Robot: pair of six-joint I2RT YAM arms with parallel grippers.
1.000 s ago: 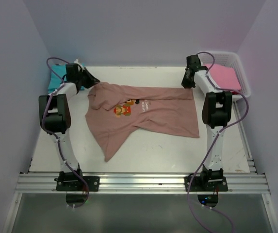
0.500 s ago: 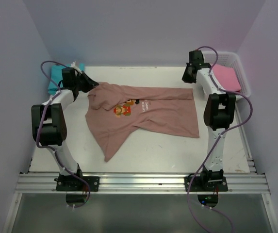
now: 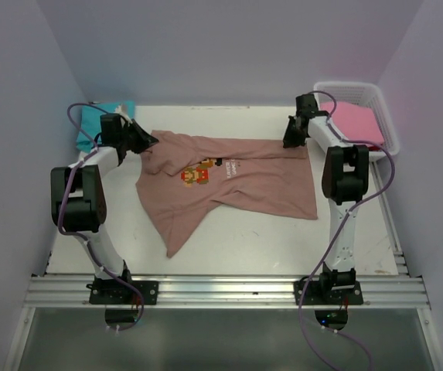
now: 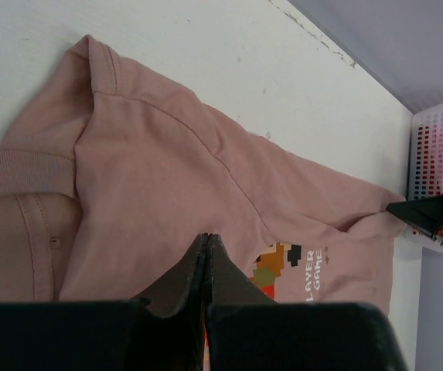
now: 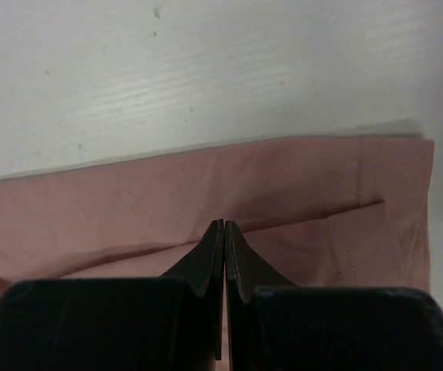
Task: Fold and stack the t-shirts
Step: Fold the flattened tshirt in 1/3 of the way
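Note:
The salmon-brown t-shirt lies spread and rumpled on the white table, with its pixel-character print and white text facing up. My left gripper is shut and empty at the shirt's far left, by the collar; in the left wrist view its tips hover over the fabric. My right gripper is shut and empty over the shirt's far right corner; its tips sit above the hem. The teal t-shirt lies at the far left. The pink t-shirt lies in the basket.
A white mesh basket stands at the far right corner and also shows in the left wrist view. Walls close in the table on the left, back and right. An aluminium rail runs along the near edge.
My right gripper has come down and left from beside the basket to the shirt's far right corner. My left gripper has shifted slightly toward the near side of the table. The shirt has not moved.

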